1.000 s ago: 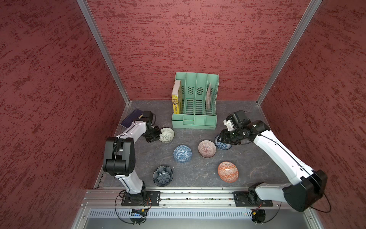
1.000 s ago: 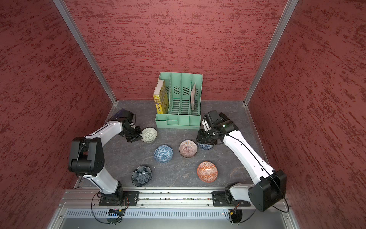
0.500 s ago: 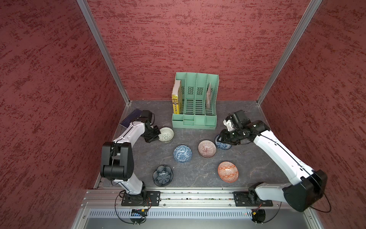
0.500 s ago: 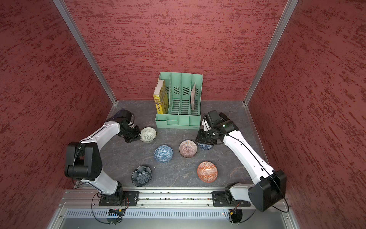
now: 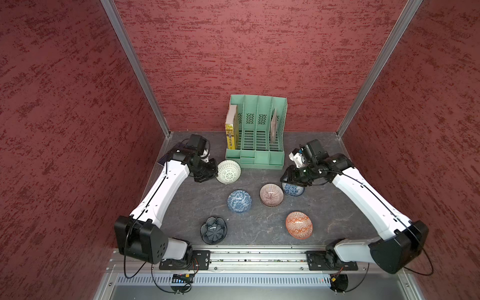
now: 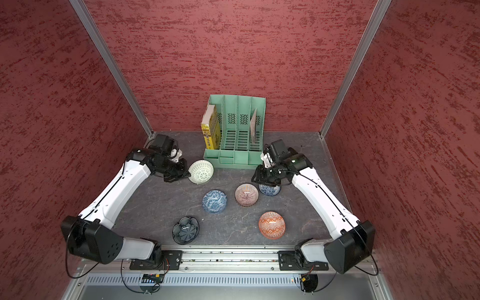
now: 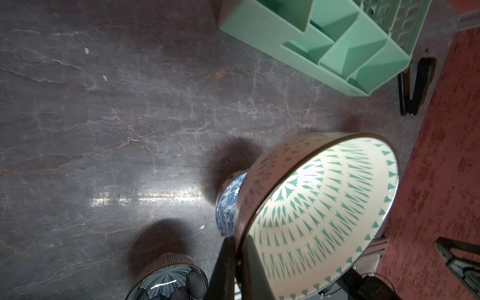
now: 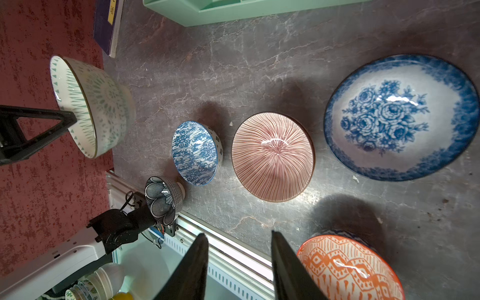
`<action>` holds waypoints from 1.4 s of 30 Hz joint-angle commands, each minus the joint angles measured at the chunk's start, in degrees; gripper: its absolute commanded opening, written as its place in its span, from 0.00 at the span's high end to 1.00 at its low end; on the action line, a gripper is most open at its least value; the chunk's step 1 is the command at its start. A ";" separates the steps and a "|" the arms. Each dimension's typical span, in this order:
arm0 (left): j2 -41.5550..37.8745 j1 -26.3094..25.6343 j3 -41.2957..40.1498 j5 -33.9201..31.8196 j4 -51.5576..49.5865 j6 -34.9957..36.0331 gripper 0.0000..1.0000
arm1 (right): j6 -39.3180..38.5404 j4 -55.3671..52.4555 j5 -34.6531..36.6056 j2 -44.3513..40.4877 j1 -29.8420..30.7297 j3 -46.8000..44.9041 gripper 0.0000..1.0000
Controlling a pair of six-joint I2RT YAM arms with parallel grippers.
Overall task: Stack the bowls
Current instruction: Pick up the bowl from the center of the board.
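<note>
The only writing is on 2 books. A yellow book (image 5: 230,132) stands in the end slot of the green file rack (image 5: 255,155), on the left arm's side. Its spine carries Chinese characters too small to read. A purple book (image 8: 105,26) lies flat by the wall with a yellow label; its print is cut off in the right wrist view. A thin book (image 5: 273,127) leans in the opposite end slot. The rack has 4 slots.

I count 6 bowls and 2 arms on the dark stone table (image 5: 254,228).

The left gripper (image 5: 216,172) is clamped on the rim of the white bowl with green marks (image 5: 228,172), 1 finger (image 7: 226,262) outside and 1 inside. The bowl is held tipped, just in front of the rack's corner.

The right gripper (image 8: 238,233) has its jaws apart with nothing between them, and it hangs over the blue rose bowl (image 5: 294,190). The pink-striped bowl (image 5: 271,194) sits just beside that bowl, and the blue swirl bowl (image 5: 239,201) is near it. The orange diamond bowl (image 5: 299,225) and the dark flower bowl (image 5: 213,230) stand well apart, near the front rail. These 5 bowls stand singly on the table.
</note>
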 commanded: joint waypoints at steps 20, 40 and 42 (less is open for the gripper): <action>11.02 -20.90 12.89 0.10 -1.58 -3.58 1.00 | 1.80 -1.66 3.48 4.39 8.22 5.38 0.59; 12.57 -23.75 14.54 -0.19 -2.19 -3.23 1.00 | 1.38 -2.56 5.26 7.89 9.11 5.13 0.78; 12.59 -23.91 14.33 -0.42 -2.19 -3.28 1.00 | 1.38 -2.59 5.41 7.88 9.29 5.13 0.81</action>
